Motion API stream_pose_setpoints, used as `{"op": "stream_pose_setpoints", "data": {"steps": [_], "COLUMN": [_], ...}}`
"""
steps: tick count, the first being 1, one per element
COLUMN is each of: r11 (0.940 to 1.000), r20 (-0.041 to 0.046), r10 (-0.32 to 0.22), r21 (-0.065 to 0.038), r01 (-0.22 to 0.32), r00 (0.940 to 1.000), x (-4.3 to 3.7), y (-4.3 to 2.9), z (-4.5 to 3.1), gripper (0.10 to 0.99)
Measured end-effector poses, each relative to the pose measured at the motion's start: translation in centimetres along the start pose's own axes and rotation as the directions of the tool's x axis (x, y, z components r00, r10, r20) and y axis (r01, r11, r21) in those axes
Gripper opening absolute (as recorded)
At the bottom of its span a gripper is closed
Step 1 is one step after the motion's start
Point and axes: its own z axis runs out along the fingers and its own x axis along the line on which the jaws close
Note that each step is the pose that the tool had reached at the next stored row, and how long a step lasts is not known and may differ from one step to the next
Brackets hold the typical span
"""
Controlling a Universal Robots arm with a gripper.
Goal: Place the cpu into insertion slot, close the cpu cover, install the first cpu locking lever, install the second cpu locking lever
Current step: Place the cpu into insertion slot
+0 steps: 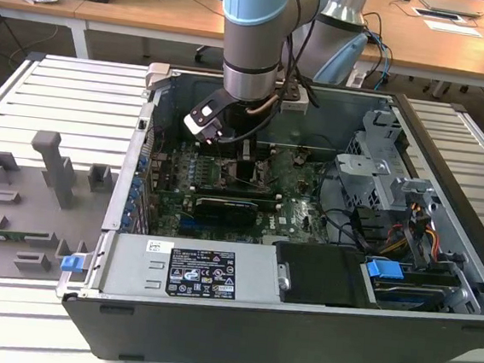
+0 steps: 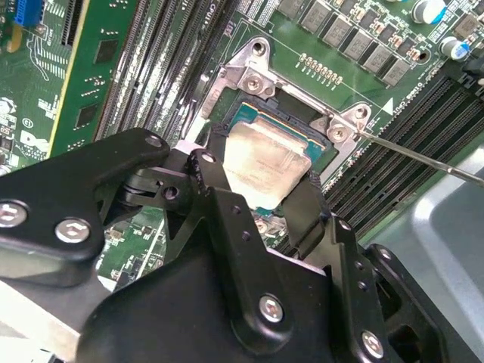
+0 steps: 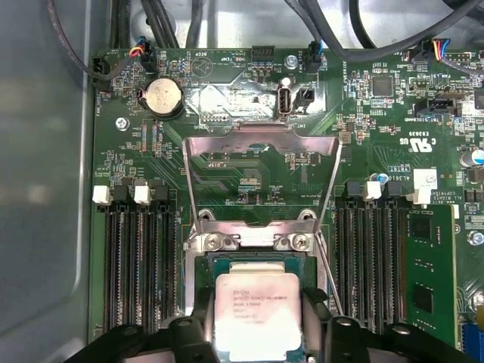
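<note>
Inside the open computer case (image 1: 295, 341), over the motherboard (image 3: 363, 128), the cpu cover (image 3: 261, 136) stands swung up, leaving the insertion slot (image 3: 257, 259) bare; the gripper (image 3: 257, 321) is clenched on opposite edges of the cpu (image 3: 257, 302), which sits at that slot; whether it is seated I cannot tell. The placing likely goes best with the chip level, square to the frame, lowered straight and never slid across the pins.

the cpu (image 3: 257, 314) shows a dull silvery metal top, the cpu cover (image 3: 261, 138) glossy bare metal.
</note>
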Motion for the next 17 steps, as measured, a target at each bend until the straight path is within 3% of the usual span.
{"op": "stream_pose_setpoints", "data": {"steps": [1,5,9,17], "r11": [1.0000,1.0000,1.0000,1.0000], "r20": [0.0000,0.0000,0.0001,0.0001], "r10": [0.000,0.000,0.000,0.000], "r21": [0.000,0.000,0.000,0.000], "r01": [0.000,0.000,0.000,0.000], "r00": [1.0000,1.0000,1.0000,1.0000], "x": [0.00,0.00,0.00,0.00], "y": [0.00,0.01,0.07,0.08], "z": [0.00,-0.13,-0.83,-0.88], "gripper": [0.616,0.616,0.616,0.604]}}
